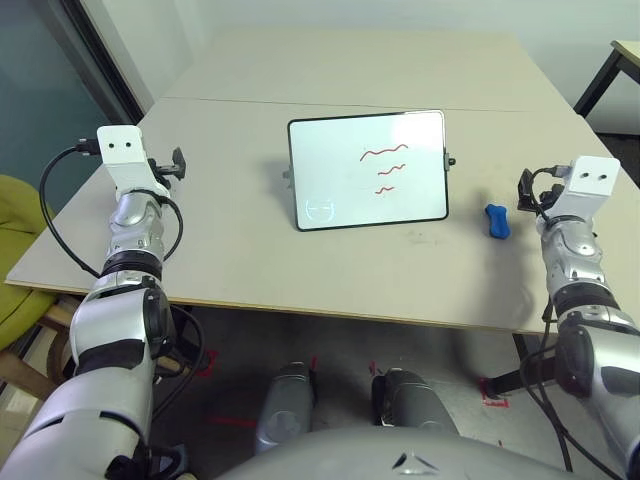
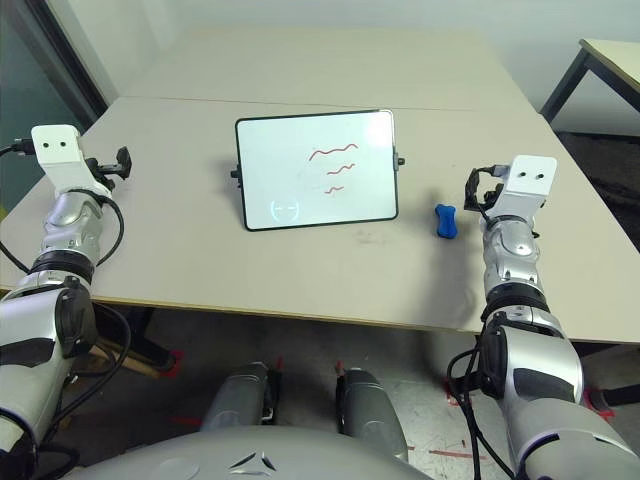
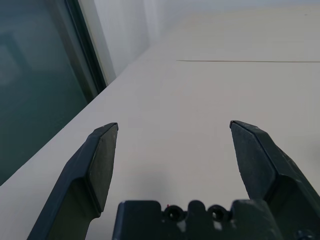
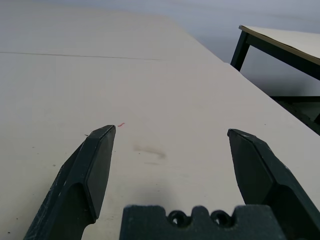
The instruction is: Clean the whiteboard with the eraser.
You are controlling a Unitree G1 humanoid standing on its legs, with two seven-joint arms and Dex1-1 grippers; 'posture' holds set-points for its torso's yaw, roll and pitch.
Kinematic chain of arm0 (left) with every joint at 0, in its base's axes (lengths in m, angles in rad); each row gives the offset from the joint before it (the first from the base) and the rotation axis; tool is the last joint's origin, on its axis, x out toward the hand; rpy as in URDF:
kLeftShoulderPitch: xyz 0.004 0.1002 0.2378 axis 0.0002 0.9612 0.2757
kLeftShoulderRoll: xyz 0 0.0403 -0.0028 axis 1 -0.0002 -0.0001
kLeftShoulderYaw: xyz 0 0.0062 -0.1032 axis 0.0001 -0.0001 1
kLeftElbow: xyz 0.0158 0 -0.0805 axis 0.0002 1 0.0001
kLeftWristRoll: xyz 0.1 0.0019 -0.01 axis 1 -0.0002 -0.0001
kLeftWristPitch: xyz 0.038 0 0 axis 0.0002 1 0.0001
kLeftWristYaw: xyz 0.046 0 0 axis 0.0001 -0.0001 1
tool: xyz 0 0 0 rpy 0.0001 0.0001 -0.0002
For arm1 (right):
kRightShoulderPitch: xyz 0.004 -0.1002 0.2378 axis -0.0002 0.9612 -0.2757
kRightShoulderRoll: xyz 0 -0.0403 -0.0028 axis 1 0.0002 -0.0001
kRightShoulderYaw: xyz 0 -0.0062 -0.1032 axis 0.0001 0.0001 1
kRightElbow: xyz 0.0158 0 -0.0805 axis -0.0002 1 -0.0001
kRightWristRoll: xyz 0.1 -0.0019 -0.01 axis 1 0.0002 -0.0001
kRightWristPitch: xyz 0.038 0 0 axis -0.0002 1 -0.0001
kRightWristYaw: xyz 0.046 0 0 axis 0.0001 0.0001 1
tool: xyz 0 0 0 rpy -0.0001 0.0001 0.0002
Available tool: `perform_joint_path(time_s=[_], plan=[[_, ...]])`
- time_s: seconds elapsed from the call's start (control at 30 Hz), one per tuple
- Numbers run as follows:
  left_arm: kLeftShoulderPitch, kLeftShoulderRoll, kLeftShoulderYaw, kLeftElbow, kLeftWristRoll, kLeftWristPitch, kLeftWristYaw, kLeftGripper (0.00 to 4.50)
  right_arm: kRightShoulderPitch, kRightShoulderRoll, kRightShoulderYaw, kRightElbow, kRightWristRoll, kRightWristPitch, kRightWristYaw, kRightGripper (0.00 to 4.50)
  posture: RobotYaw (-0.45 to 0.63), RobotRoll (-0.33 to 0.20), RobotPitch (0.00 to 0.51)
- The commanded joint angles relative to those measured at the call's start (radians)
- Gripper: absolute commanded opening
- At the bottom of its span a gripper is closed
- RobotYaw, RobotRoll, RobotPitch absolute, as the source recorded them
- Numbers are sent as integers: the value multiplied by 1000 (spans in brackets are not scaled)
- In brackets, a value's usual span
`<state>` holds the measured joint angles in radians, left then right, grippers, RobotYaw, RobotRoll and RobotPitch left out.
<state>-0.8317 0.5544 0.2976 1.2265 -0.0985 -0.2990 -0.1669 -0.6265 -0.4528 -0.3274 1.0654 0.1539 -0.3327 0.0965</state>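
The eraser (image 1: 497, 221) lies at nine o'clock of the right pincer (image 4: 167, 150), jaws apart and empty, its long axis running twelve-to-six.

Beige table (image 1: 300, 80), 2nd table (image 4: 280, 40) at far right

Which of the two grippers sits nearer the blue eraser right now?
The right gripper: the eraser lies just inboard of that arm, between it and the whiteboard. The left gripper is beyond the board's far side.
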Motion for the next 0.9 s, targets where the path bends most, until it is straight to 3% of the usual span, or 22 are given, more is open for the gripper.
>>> perform_joint_path(time_s=[0.03,0.2,0.4,0.67,0.9], plan=[[-4,-6,-6,-2,3,1,-6,4500,8,0,-3,-6,2,-14,2,4468,179,0,33],[-27,-3,-8,-5,-5,5,-57,4500,34,2,2,-75,7,6,12,4468,144,0,36],[-74,6,18,-40,-82,33,-342,4500,41,-20,9,-324,20,286,-3,4468,145,0,41],[-86,26,-63,-161,-115,168,-805,4500,47,-103,37,-715,72,964,46,4468,131,0,37],[-64,67,-178,-318,-115,324,-1134,4500,17,-170,88,-913,138,1465,138,4468,121,0,37]])
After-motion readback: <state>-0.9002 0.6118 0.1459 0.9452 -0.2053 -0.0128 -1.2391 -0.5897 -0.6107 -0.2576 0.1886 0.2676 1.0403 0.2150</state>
